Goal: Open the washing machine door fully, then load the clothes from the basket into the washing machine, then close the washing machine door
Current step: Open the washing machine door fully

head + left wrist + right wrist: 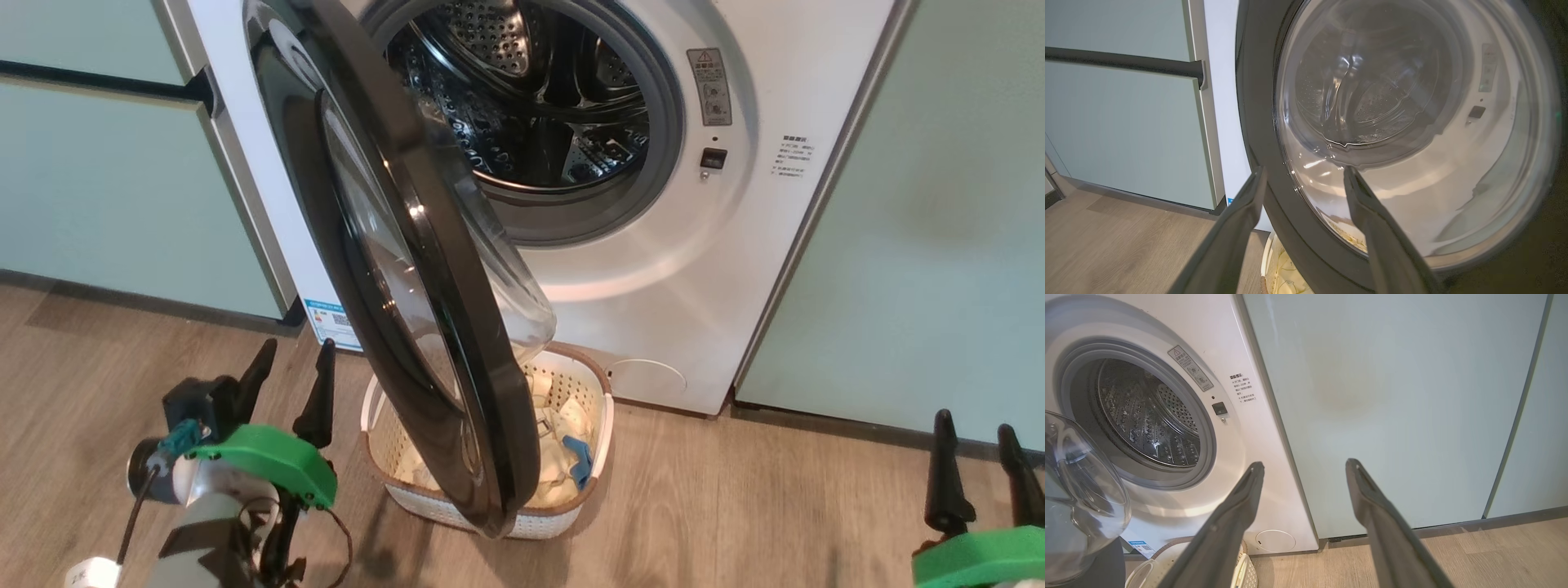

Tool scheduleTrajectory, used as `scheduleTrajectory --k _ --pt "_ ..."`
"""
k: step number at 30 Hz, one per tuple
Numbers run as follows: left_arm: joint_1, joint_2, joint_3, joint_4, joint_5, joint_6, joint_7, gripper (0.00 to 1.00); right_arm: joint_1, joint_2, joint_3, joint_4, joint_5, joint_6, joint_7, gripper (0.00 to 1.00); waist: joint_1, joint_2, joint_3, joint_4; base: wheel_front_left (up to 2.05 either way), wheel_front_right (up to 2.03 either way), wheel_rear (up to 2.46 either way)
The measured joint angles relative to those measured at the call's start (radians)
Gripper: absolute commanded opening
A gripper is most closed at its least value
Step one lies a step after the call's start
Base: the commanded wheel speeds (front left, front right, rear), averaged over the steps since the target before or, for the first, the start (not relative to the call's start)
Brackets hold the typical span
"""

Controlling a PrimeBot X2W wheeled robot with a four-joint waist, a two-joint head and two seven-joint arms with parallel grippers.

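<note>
Large round black-rimmed glass door [408,269] of the big white front-loading washing machine [653,269] is half open, hanging over the small cream perforated plastic basket [600,392] and partly blocking the pale yellow clothes [563,425] inside. Left gripper [298,345], fingers apart and empty, sits near the door's outer face, likely to push it wider. Right gripper [975,420], also apart and empty, waits off right.

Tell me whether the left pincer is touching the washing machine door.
Apart. The head view shows floor between the left pincer and the washing machine door.
</note>
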Motion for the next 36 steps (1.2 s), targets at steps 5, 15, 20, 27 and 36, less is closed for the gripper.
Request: scheduleTrajectory --k 5,15,20,27,36 --pt "0.0 0.001 -0.001 0.004 -0.002 0.0 0.0 1.0 0.006 0.012 -0.004 0.0 -0.006 0.0 0.0 1.0 0.0 0.0 -0.004 0.001 0.0 0.0 0.0" --pt "0.0 0.002 -0.002 0.015 -0.002 0.0 0.0 1.0 0.016 0.017 0.001 0.004 -0.007 0.0 0.0 1.0 0.0001 0.0 -0.005 0.002 0.0 0.0 0.0" --pt "0.0 0.002 -0.001 0.015 -0.002 0.0 0.0 1.0 0.016 0.019 0.002 0.01 -0.008 0.0 0.0 1.0 0.0001 0.0 -0.005 0.002 0.0 0.0 0.0" --pt "0.0 0.001 0.001 0.015 -0.002 0.0 0.0 1.0 0.016 0.02 0.002 0.016 -0.009 0.0 0.0 1.0 0.0001 0.0 -0.003 0.005 0.0 0.0 0.0" --pt "0.0 -0.003 0.005 0.001 -0.028 0.0 0.0 0.0 0.016 0.021 0.001 0.021 -0.009 0.0 0.0 1.0 0.0001 0.0 -0.001 0.01 0.0 0.0 0.0"
